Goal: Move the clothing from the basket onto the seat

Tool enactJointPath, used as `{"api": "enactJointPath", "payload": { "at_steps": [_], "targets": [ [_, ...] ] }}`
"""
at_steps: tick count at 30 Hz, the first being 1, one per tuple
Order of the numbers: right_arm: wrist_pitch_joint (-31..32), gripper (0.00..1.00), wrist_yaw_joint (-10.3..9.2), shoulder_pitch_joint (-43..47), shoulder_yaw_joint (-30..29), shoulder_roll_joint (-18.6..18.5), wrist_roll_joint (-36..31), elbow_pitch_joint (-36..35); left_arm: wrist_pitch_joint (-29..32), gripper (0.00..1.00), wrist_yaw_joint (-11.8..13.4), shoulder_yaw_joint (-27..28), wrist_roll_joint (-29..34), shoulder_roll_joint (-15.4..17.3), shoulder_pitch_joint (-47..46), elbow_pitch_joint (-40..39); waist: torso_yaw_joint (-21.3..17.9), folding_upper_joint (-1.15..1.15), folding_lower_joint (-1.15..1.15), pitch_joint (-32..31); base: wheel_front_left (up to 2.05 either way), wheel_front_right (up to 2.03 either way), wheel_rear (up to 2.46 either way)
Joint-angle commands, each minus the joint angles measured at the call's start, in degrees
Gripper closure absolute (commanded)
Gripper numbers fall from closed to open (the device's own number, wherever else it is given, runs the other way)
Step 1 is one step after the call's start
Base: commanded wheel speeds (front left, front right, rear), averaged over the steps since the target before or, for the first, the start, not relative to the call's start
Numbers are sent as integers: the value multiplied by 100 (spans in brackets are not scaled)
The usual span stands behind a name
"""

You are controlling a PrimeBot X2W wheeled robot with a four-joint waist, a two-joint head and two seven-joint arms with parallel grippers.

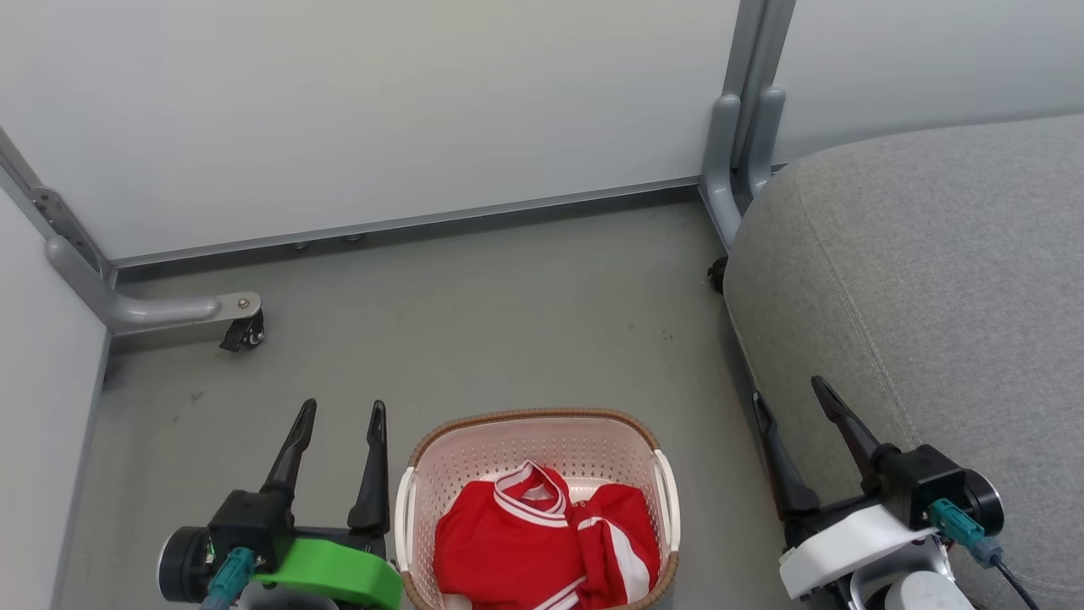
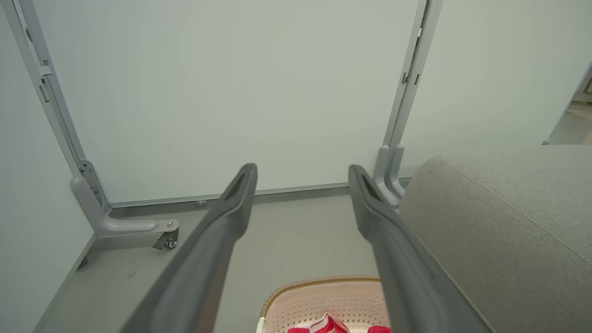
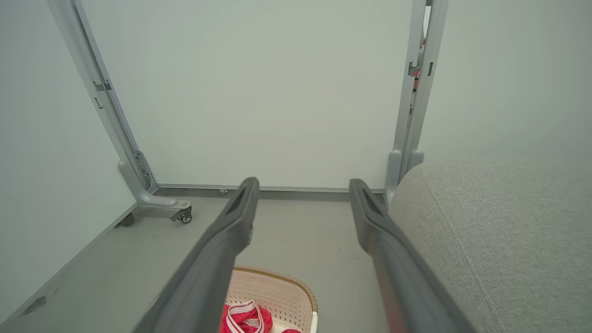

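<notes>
The cream laundry basket (image 1: 532,417) stood on the grey floor (image 1: 474,305) directly in front of the robot, between its two arms. The red clothing (image 1: 508,542) lay bundled inside it, all of it below the brown woven-look rim. A red-and-white striped collar sat on top towards the back, and white stripes ran along the folds on the robot's right.

The left gripper (image 1: 341,411) was just beside the basket's left handle. Its two dark fingers were spread wide and pointed away from the robot, with bare floor showing between them. The right gripper (image 1: 789,391) was on the basket's other side, a strip of floor apart from it. Its fingers were spread just as wide and held nothing. From the head camera its outer finger lay over the seat (image 1: 931,296).

That seat, a big grey woven sofa cushion with a stitched seam, filled the robot's right side. Behind everything stood pale partition panels (image 1: 381,110) in grey metal frames, one foot of which carried a small caster (image 1: 252,332).
</notes>
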Motion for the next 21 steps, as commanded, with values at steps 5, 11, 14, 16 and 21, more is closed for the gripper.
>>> {"api": "enactJointPath", "payload": {
  "at_steps": [5, 11, 14, 16, 21],
  "targets": [
    [-98, 0, 2, 73, 53, -36, -271, -40, -93, 0, 70, 7, 252, 39, 93, 72, -7, 9, 0, -20, 0, 0, 0],
    [-111, 0, 1, 72, 37, -36, -294, -36, -98, 0, 94, 22, 283, 40, 102, 142, -20, 9, 0, -29, 0, 0, 0],
    [-111, 0, 1, 80, 17, -36, -271, -25, -97, 0, 121, 30, 354, 39, 101, 208, -25, 9, 0, -38, 0, 0, 0],
    [-111, 0, 1, 85, 7, -35, -266, -21, -97, 0, 147, 41, 357, 39, 86, 248, -27, 9, 0, -42, 0, 0, 0],
    [-111, 0, 1, 97, -9, -35, -260, -12, -97, 0, 175, 56, 331, 38, 75, 300, -37, 9, 0, -50, 0, 0, 0]
  ]
}}
